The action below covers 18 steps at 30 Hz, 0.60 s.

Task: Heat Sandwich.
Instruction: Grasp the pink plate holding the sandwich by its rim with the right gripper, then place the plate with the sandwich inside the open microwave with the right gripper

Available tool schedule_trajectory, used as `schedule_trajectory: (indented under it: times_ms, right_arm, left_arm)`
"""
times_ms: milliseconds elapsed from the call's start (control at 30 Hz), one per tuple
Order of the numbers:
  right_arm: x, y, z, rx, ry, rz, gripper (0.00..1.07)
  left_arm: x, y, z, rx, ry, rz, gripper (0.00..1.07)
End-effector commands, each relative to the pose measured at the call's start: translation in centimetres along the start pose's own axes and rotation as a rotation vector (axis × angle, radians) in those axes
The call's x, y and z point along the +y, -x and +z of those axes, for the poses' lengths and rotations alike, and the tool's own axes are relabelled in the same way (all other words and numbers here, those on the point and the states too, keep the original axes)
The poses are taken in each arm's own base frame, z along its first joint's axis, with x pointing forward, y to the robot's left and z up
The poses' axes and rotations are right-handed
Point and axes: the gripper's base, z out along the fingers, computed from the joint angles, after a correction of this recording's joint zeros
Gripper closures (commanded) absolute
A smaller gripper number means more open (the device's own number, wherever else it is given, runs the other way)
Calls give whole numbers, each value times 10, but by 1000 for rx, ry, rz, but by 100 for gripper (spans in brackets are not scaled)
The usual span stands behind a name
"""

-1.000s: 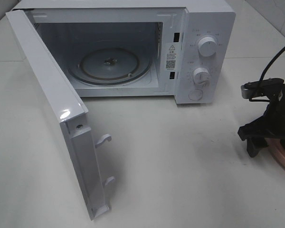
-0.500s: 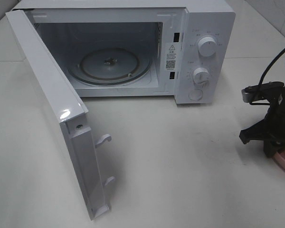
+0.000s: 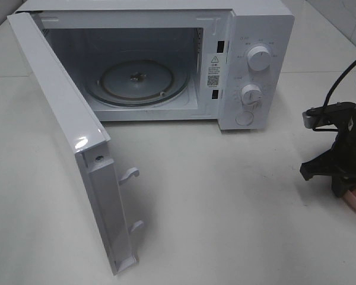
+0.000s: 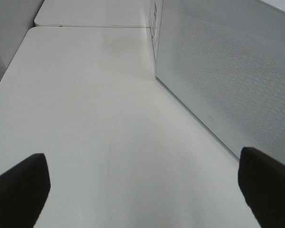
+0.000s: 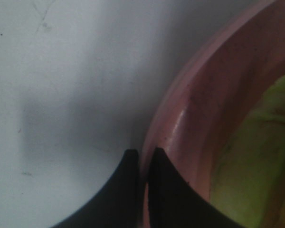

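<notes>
Spanning the space under both grippers is the white table (image 3: 225,225). The microwave (image 3: 264,24) stands on it well apart from the right gripper (image 5: 142,157), off to that gripper's left and farther out from the robot. Its door (image 3: 59,119) is swung wide open, away from the right gripper. The door's meshed outer face runs close along the right side of the left gripper (image 4: 141,156). Inside the open cavity lies the round glass turntable (image 3: 136,83), bare and far from either gripper.

The pink plate (image 5: 199,99) sits right under the right gripper, at the table's right edge in the high view. That gripper points down with its black fingers (image 5: 128,164) pressed nearly together, one on each side of the plate's rim, pinching it. The left gripper is held low over bare table, its two dark fingers spread wide with nothing between them.

The sandwich (image 5: 256,166) lies on the plate, just inside the rim from the right fingertips. Only its yellow-green filling shows, blurred and close in the wrist view. Two white knobs (image 3: 259,58) sit on the microwave's panel, the side nearest the right gripper.
</notes>
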Motion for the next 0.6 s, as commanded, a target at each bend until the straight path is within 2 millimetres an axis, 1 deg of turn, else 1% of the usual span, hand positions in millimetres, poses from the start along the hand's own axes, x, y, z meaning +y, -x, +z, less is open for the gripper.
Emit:
schedule_trajectory:
  times_ms: [33, 233, 300, 367, 433, 533, 600]
  right_arm:
    - [-2, -1, 1, 17, -19, -12, 107]
    - [2, -2, -4, 30, -93, -36, 107]
    - [1, -4, -11, 24, -118, -31, 107]
    - [1, -4, -13, 23, -123, -27, 107]
    - [-1, -6, -22, 15, -131, -18, 107]
    - [-3, -9, -27, 17, -139, -16, 107]
    - [-2, -13, -36, 27, -152, -15, 107]
  left_arm:
    - [0, -2, -3, -31, 2, 1, 3]
    - [0, -2, -3, -31, 2, 1, 3]
    - [0, -2, -3, -31, 2, 1, 3]
    - [0, -2, -3, -31, 2, 1, 3]
    - [0, -2, -3, -31, 2, 1, 3]
    - [0, -2, -3, -31, 2, 1, 3]
    - [0, -2, -3, -31, 2, 1, 3]
